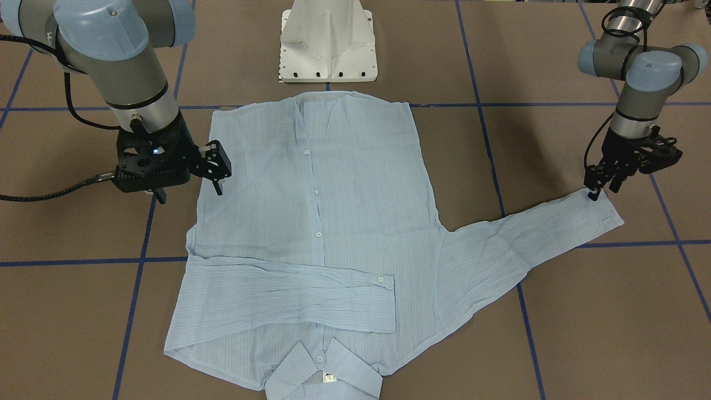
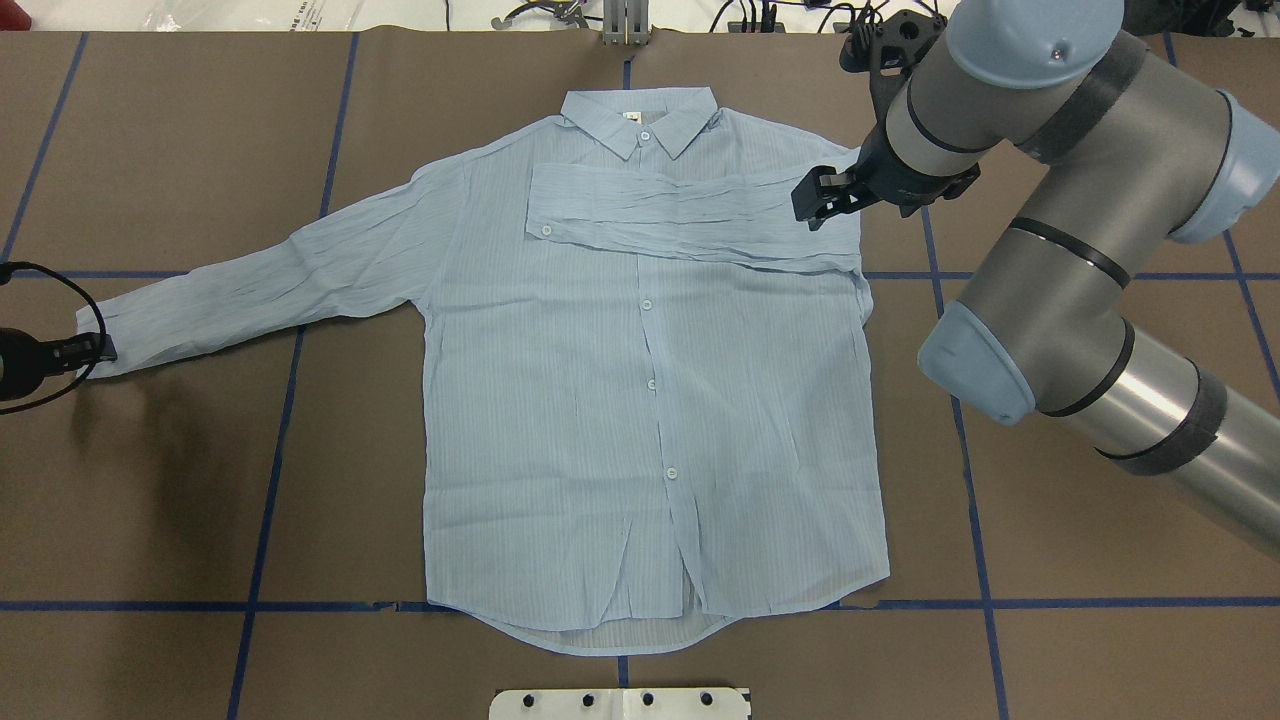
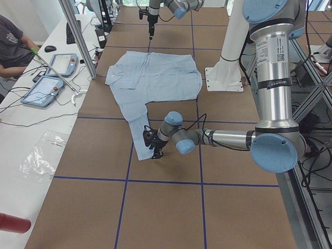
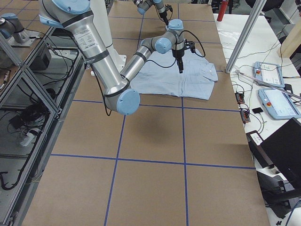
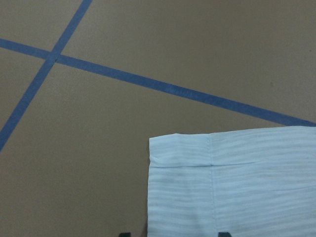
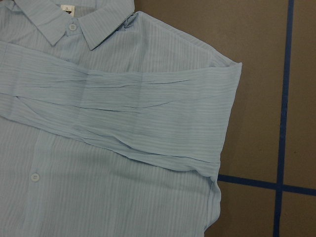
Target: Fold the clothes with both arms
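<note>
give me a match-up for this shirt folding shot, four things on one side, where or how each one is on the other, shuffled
Things
1. collar
2. right-side sleeve
3. left-side sleeve
4. left gripper

States
a. stretched out flat on the table
b. at the end of the shirt farthest from the robot's base
c. at a cuff, jaws open
d. folded across the chest

Pairs: 1-b, 2-d, 3-a, 4-c

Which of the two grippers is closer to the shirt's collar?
Right. The right gripper hovers at the folded sleeve, near the collar; the left gripper is far off at the outstretched sleeve's cuff.
</note>
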Robot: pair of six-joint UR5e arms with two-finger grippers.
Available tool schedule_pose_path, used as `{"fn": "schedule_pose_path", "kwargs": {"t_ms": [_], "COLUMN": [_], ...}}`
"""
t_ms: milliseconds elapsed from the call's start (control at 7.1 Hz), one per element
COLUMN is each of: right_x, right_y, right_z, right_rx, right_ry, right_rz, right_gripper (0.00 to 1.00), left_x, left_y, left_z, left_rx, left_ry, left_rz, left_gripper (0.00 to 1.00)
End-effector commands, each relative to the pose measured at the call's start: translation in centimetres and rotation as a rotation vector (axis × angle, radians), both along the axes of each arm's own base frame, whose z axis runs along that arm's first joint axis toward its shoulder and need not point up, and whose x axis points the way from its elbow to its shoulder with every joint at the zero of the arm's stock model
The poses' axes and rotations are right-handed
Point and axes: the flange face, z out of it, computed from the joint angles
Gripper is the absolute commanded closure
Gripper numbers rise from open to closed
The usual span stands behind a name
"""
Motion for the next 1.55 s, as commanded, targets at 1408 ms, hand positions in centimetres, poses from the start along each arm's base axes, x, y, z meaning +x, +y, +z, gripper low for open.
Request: {"fn": "schedule_pose_path", "kwargs": {"t_ms": [1408], "right_x": [-0.2], "right_y": [0.1], "right_z": [-0.1], "right_rx": [-0.001], "right_ry": [-0.001], "right_rz": [0.001], "right_gripper": [0.00], "left_x": [-1.0], "left_y": [0.8], "left_z": [0.1], "left_rx": [-0.007], "left_ry": [-0.004], "left_rz": [-0.004], "left_gripper": [0.40]}}
